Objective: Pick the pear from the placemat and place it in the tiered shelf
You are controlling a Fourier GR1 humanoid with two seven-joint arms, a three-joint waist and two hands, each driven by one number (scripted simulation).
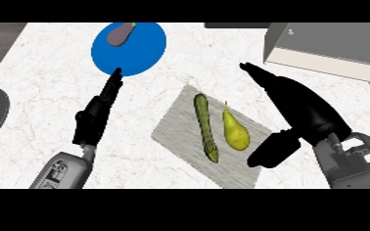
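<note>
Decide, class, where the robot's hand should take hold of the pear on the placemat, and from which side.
Probably the pear's wide lower body, approached from above and its right by the right hand. Its neck tapers thin, and the zucchini lies close along its left on the placemat.

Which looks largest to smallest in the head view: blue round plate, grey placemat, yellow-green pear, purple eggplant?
1. Grey rectangular placemat
2. Blue round plate
3. Yellow-green pear
4. Purple eggplant
The eggplant lies farther from the camera than the pear, so their order is unsure.
</note>
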